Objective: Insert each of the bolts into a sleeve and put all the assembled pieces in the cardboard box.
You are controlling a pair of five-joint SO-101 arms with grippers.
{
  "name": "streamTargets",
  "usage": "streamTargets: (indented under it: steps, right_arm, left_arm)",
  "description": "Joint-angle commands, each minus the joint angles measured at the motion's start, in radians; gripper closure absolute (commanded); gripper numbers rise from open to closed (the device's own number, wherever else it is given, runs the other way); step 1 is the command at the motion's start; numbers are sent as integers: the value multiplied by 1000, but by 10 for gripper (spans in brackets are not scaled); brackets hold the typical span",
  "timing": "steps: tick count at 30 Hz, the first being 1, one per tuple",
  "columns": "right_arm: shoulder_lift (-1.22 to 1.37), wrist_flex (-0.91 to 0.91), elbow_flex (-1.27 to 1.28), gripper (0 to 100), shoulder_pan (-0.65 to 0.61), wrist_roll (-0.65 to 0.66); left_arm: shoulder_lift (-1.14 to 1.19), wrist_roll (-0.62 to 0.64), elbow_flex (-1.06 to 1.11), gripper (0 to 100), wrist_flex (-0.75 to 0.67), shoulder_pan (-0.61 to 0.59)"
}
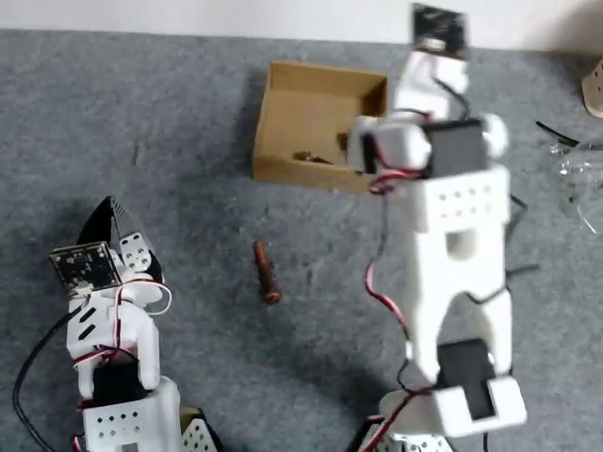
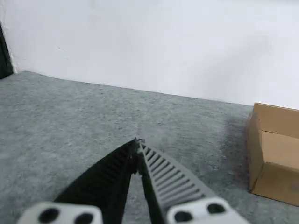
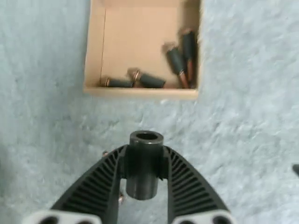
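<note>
Sleeve [image 3: 142,172] stands upright in the right pincer [image 3: 145,151], clamped across its middle by both jaws. Its open bore faces up, and it sits just outside the near wall of the cardboard box [image 3: 96,51]. Inside the box, four assembled pieces [image 3: 140,80] lie along the near and side walls.

One bare bolt [image 1: 267,271] lies flat on the table [image 1: 170,113], in front of the box and apart from it. The left pincer [image 2: 138,142] is closed on nothing and sits farther from the box than the bolt does, off to one side.

The sleeve looks like a rigid, smooth, dark tube and is probably light. A round wall like that could twist or slide between ribbed jaws, so the mid-length hold seems right: it steadies the tube and leaves the mouth free.

The bolt looks small, stiff and metallic, with a round shank that is likely to roll if nudged. The best hold is probably across the shank close to the head, which leaves the tip free to enter the bore. Neither part looks fragile, so alignment will likely matter more than force.
</note>
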Motion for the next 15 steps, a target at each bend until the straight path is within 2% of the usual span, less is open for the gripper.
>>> streamTargets:
  steps: [1, 8, 12, 15]
  right_arm:
    - [-131, 19, 39, 993, 82, 40]
    - [-381, -31, 394, 993, 97, 46]
    - [-573, -156, 685, 993, 102, 52]
    - [-727, -277, 914, 993, 102, 126]
  left_arm:
    - [-1, 5, 22, 989, -15, 31]
    - [1, 5, 22, 989, -14, 31]
    - [1, 5, 22, 989, -14, 31]
    - [1, 5, 22, 989, -14, 33]
